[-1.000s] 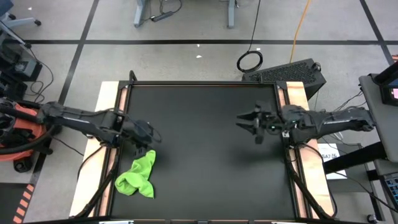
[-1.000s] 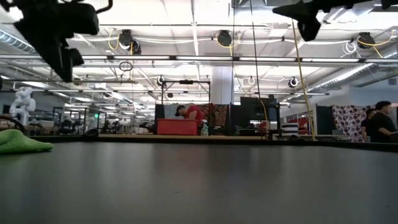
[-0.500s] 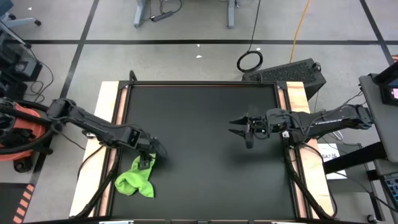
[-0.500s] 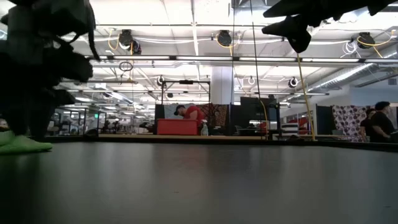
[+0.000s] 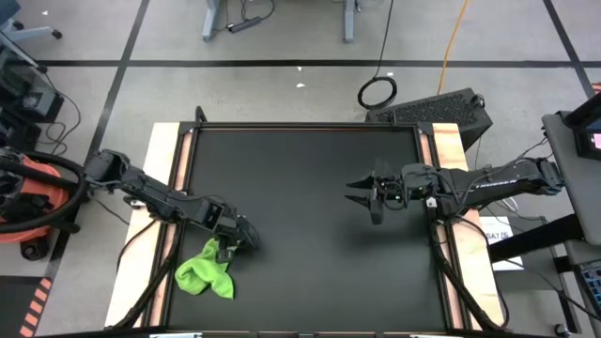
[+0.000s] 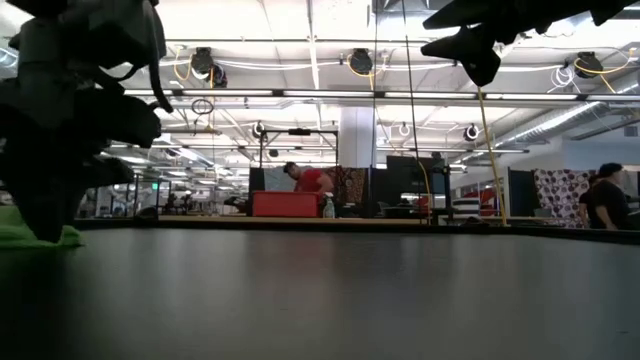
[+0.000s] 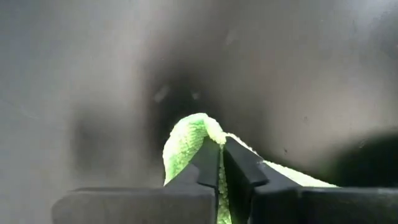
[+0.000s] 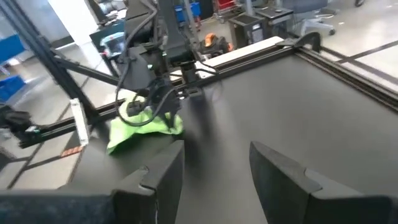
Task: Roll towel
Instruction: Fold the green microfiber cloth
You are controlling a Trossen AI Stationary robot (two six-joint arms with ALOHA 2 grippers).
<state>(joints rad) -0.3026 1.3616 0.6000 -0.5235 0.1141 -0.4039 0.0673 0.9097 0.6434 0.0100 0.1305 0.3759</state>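
The lime-green towel (image 5: 205, 272) lies crumpled on the black table (image 5: 310, 263) near its left front corner, also seen in the right wrist view as a bunched heap (image 8: 142, 128). My left gripper (image 5: 228, 247) stands at the towel's far end, shut on it (image 7: 221, 144). My right gripper (image 5: 362, 198) hovers open above the table's right half, its fingers (image 8: 214, 157) pointing toward the left with nothing between them. In the low view the towel (image 6: 30, 236) shows only at the left edge, behind my left gripper (image 6: 45, 210). My left gripper pinches a raised fold at the towel's far end (image 7: 189, 132) between its two fingers. The fingers come from above, slanting down toward the table. The rest of the towel lies slack on the table toward the near edge.
Wooden rails (image 5: 167, 197) run along the table's left and right sides. The black tabletop between the two grippers is bare. A coiled cable (image 5: 377, 92) and a dark keyboard-like case (image 5: 437, 108) lie on the floor beyond the far edge. People stand in the room behind (image 6: 305, 180).
My left gripper has moved toward the near edge and down onto the towel's far end, and has shut on the fold there. My right gripper has shifted a little toward the table's left, staying open.
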